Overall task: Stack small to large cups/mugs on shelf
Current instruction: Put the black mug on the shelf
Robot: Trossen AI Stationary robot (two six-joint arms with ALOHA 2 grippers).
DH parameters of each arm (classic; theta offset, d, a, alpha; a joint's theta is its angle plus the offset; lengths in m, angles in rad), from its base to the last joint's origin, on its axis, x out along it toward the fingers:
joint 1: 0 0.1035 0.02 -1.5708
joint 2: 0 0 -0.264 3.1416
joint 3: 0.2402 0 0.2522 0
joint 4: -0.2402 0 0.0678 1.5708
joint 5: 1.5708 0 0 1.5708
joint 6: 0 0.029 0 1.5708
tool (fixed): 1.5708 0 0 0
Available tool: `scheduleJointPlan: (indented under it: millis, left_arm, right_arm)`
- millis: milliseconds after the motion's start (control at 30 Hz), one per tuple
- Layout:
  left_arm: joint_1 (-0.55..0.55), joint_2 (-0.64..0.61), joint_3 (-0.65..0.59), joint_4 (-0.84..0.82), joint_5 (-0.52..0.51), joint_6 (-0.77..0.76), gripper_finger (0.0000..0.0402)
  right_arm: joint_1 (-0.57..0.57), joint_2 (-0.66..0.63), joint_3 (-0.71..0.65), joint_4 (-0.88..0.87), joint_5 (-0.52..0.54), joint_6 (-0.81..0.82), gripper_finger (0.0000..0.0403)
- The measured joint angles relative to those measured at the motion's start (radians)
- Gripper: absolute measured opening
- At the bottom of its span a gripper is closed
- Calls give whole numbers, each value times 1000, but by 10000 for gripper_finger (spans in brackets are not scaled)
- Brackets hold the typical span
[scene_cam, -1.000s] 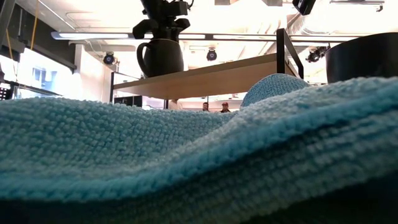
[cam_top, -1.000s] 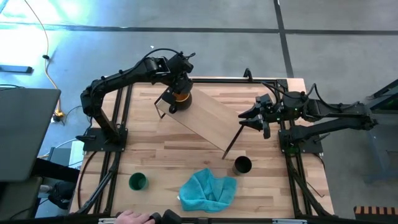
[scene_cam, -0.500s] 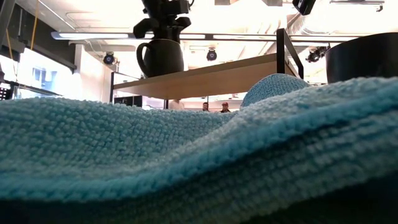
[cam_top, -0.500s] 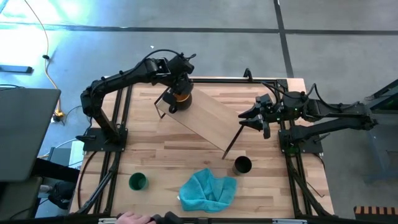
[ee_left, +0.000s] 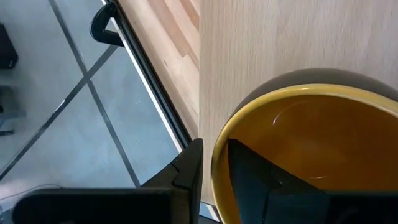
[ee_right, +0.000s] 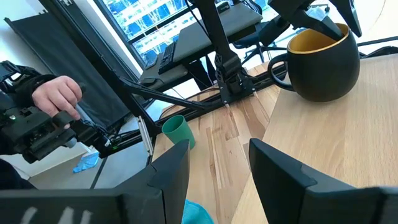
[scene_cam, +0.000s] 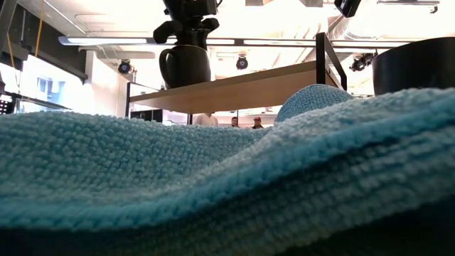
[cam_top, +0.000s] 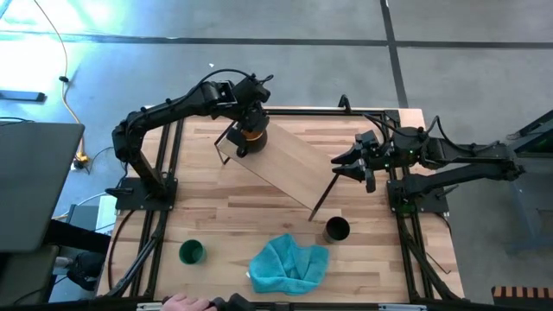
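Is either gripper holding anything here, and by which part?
The left gripper grips the yellow-orange mug by its rim, one finger inside, on the shelf. The right gripper is open and empty.

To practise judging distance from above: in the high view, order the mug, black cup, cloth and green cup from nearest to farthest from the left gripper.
1. Mug, at the left gripper, on the shelf end.
2. Black cup, right front.
3. Green cup and cloth, front edge: too close to call.

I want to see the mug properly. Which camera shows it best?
The right wrist view: the whole mug, handle and yellow inside, stands on the shelf. The left wrist view shows only its rim, the low view a dark shape, the high view little.
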Motion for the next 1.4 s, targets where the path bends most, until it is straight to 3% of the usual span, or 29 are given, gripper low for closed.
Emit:
scheduleJointPlan:
  millis: [1400]
  left_arm:
    - [-2,0,0,-10,-12,-19,63]
  right_arm:
    - [0,0,0,0,-2,0,158]
